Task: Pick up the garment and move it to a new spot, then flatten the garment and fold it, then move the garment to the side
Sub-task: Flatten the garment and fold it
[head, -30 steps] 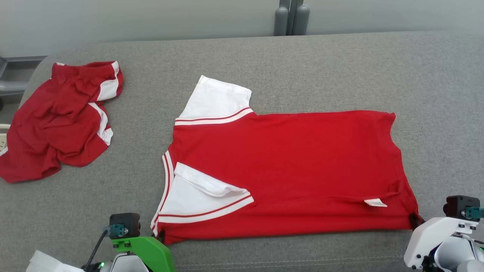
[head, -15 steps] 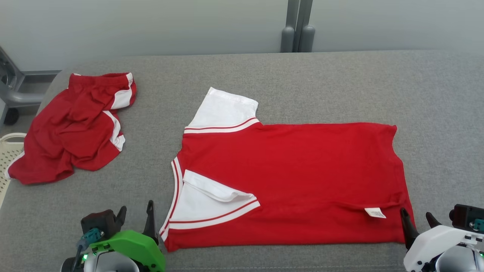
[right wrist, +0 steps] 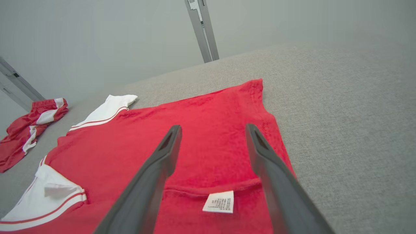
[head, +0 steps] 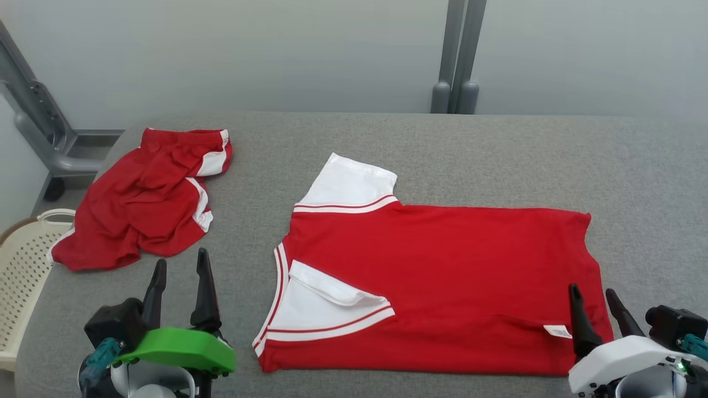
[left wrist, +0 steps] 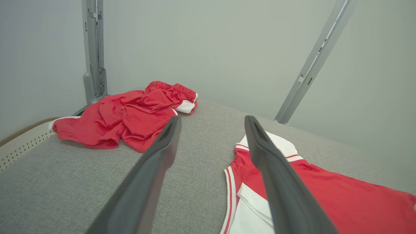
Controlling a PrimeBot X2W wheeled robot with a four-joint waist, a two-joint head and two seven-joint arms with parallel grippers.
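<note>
Release of the red shirt [head: 442,276] is what we record as the main change. A second ago both claws were pinched on its near edge, one at each corner, with their fingers almost hidden. Now the left gripper [head: 181,257] stands with its fingers spread wide and nothing between them, just left of the shirt's near left corner and apart from the cloth. The right gripper [head: 591,289] is likewise spread and empty, over the near right corner beside the white label [head: 557,331]; we cannot tell whether a fingertip brushes the fabric.

We note that the head camera has tilted since then, so the whole scene sits lower in its view; we do not count that as a shift of the cloth. The shirt lies flat on the grey surface [head: 498,155] as before, neckline to the left, hem to the right. One white sleeve [head: 351,185] points far, and the near sleeve [head: 326,307] is turned in over the red body.

The red shorts [head: 149,204] remain crumpled at the far left, next to the cream basket [head: 22,260].
</note>
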